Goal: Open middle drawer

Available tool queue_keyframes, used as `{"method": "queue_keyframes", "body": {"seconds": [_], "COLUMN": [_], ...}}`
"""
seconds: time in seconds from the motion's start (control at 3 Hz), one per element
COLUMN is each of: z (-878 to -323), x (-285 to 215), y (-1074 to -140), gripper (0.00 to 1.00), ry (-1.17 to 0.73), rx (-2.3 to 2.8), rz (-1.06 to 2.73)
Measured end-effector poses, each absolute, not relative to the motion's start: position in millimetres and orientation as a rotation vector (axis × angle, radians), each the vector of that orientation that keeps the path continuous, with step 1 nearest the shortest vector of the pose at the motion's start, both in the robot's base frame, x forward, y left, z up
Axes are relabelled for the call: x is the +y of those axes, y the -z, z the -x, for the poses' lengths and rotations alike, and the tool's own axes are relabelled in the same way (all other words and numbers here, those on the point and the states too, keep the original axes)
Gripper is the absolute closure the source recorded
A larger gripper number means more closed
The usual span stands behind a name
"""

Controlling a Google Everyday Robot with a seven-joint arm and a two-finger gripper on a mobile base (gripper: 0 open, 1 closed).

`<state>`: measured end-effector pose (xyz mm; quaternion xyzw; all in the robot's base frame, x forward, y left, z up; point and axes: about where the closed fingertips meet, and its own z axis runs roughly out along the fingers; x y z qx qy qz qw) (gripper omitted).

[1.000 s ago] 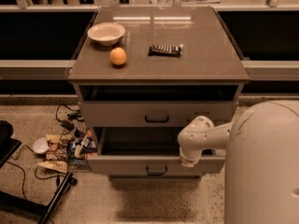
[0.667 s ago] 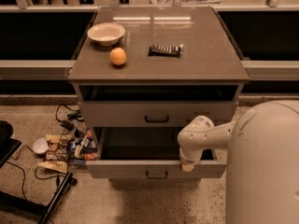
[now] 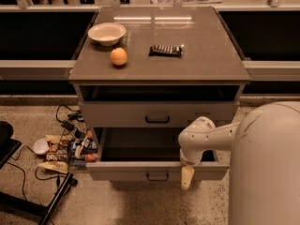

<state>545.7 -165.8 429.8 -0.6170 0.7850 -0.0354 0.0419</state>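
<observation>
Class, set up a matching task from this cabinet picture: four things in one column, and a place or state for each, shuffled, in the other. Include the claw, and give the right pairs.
Column 1
1. middle drawer
2. orange
3. bowl
4. claw

Column 2
A. at the back left of the cabinet top
B. pulled out, dark interior showing
C. hanging over the right part of the open drawer's front
D. on the cabinet top, in front of the bowl

Pairs: 1-B, 2-D, 3-A, 4-C
</observation>
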Motion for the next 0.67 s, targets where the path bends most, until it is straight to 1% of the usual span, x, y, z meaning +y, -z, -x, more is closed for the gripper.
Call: {"method": "queue_keyframes", "body": {"seconds": [0.33, 0.67], "z": [-520, -470], "x": [-167, -160], "y": [-413, -398], "gripper": [0.18, 0.41], "ry": [0.037, -0.081], "rx": [2.454, 2.528], "rz": [1.896, 1.895]}}
